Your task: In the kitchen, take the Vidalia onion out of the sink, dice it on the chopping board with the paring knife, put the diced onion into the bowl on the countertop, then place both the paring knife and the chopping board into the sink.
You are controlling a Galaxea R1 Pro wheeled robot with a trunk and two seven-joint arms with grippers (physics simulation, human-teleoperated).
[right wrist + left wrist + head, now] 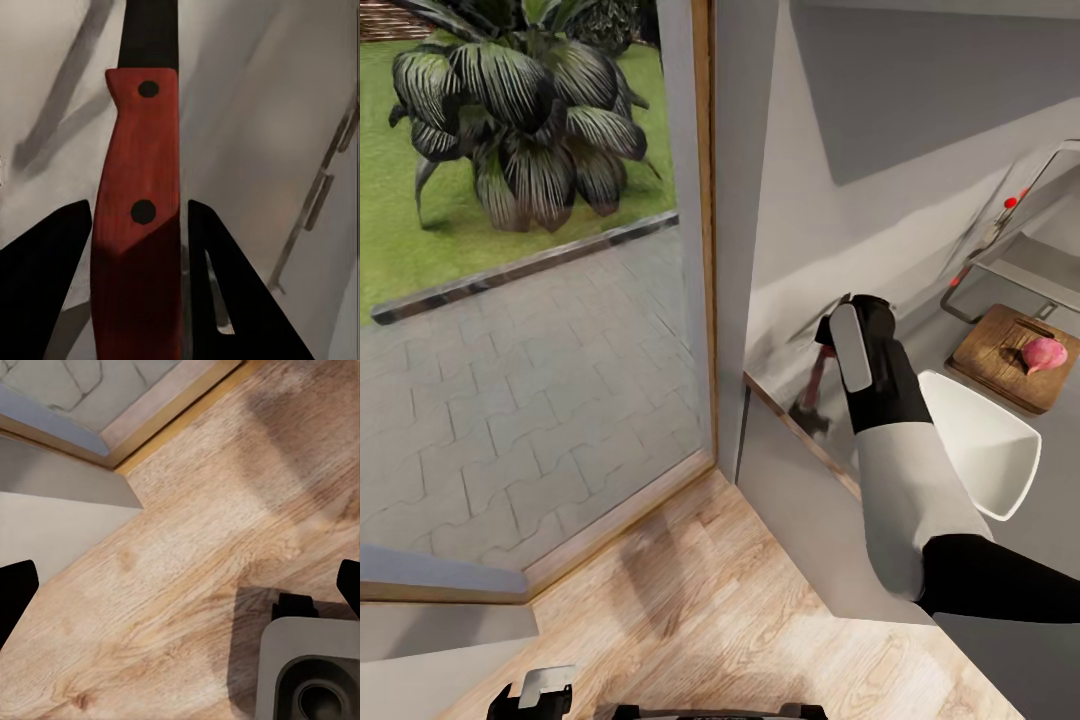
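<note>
The left end effector (530, 695) hung low over the wooden floor (690, 610), its fingers spread wide with nothing between them, as the left wrist view showed: the two dark fingertips (15, 592) sat at opposite edges of that picture with bare planks between. Part of the robot's grey base (311, 671) lay just beside it.

Further out, the right end effector (838, 345) reached over the near end of the counter (800, 250), its fingers pinching the red handle of the paring knife (139, 225). In the right wrist view the handle, with two dark rivets, sat squarely between the black fingers and the dark blade ran on away from them. In the head view the knife (815, 390) hung tilted below the end effector, close above the counter edge.

To the right of that end effector and nearer the robot stood the white bowl (985, 450). Past the bowl lay the chopping board (995, 355), and the Vidalia onion (1045, 353) rested whole on it. The sink (1025, 270) lay beyond the board, with small red knobs by the tap.

To the left, well apart, a glass door gave onto paving (510, 400), lawn and a big leafy plant (520, 110).
</note>
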